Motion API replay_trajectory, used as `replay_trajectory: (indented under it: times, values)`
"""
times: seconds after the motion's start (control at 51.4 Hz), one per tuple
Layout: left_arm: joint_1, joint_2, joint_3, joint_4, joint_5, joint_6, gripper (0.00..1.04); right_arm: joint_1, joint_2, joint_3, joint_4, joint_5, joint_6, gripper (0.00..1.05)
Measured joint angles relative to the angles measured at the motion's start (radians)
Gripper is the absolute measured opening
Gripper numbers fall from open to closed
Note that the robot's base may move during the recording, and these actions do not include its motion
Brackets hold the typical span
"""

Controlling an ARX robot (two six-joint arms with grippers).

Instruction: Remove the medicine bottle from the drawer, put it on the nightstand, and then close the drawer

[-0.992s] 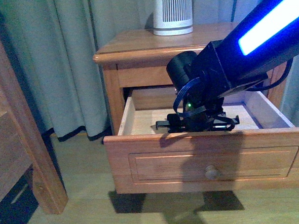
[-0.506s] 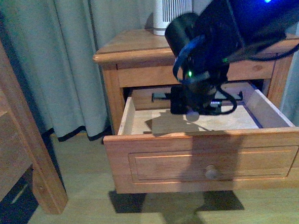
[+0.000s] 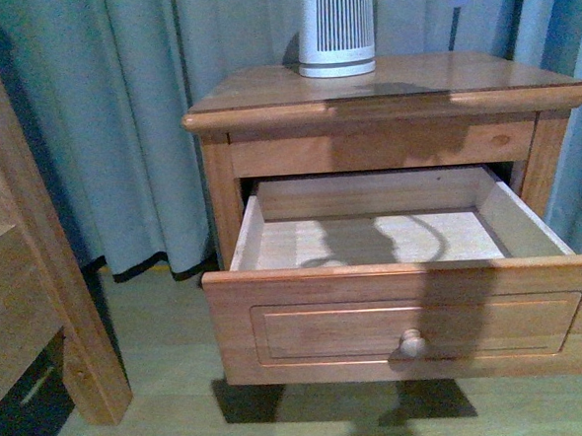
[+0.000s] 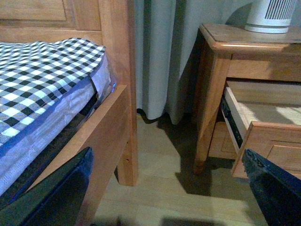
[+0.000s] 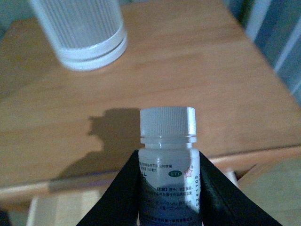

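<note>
The right gripper (image 5: 168, 157) is clamped on the medicine bottle (image 5: 168, 141), one black finger pressed against each side of its labelled body and the ribbed white cap sticking out past the fingertips. The bottle is held in the air over the top of the desk (image 3: 263, 86) (a honey-brown nightstand). It is above the front part of the top, and its shadow falls on the wood below.

Farther back on the same top stands a white ribbed cylinder (image 3: 335, 28), well apart from the bottle. Below, the drawer (image 3: 328, 334) is pulled fully out, and its pale bare-wood floor shows only shadow. Its round knob (image 3: 411, 343) faces the camera.

The left gripper (image 4: 167, 154) hangs low beside the bed frame (image 4: 117, 70). Its fingers are spread wide with nothing between them. It points toward the desk's side and the grey curtain (image 4: 160, 52).
</note>
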Motion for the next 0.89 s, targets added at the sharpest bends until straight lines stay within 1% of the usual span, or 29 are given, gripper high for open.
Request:
replay_trajectory:
  times: [0.214, 0.331, 0.467, 0.603, 0.642, 0.661, 0.7, 0.798, 0.817, 0.875, 0.895]
  values:
    - [0.000, 0.000, 0.000, 0.000, 0.000, 0.000, 0.98, -0.102, 0.164, 0.217, -0.046, 0.025, -0.073, 0.29]
    - [0.000, 0.000, 0.000, 0.000, 0.000, 0.000, 0.98, -0.123, 0.260, 0.300, -0.072, 0.018, -0.077, 0.29]
    - [0.000, 0.000, 0.000, 0.000, 0.000, 0.000, 0.98, -0.136, 0.351, 0.370, -0.069, 0.036, -0.080, 0.29]
    - [0.000, 0.000, 0.000, 0.000, 0.000, 0.000, 0.98, -0.145, 0.423, 0.460, -0.106, 0.050, -0.096, 0.30]
    - [0.000, 0.000, 0.000, 0.000, 0.000, 0.000, 0.98, -0.146, 0.435, 0.472, -0.109, 0.052, -0.103, 0.38]
    - [0.000, 0.000, 0.000, 0.000, 0.000, 0.000, 0.98, -0.146, 0.436, 0.472, -0.109, 0.051, -0.105, 0.39]
    - [0.000, 0.000, 0.000, 0.000, 0.000, 0.000, 0.98, -0.147, 0.438, 0.472, -0.104, 0.048, -0.109, 0.46]
    - [0.000, 0.000, 0.000, 0.000, 0.000, 0.000, 0.98, -0.146, 0.434, 0.460, -0.058, 0.037, -0.109, 0.65]
    - [0.000, 0.000, 0.000, 0.000, 0.000, 0.000, 0.98, -0.146, 0.431, 0.455, -0.051, 0.033, -0.108, 0.67]
    - [0.000, 0.000, 0.000, 0.000, 0.000, 0.000, 0.98, -0.145, 0.411, 0.418, -0.013, 0.019, -0.108, 0.77]
    - [0.000, 0.000, 0.000, 0.000, 0.000, 0.000, 0.98, -0.144, 0.406, 0.409, -0.006, 0.018, -0.108, 0.78]
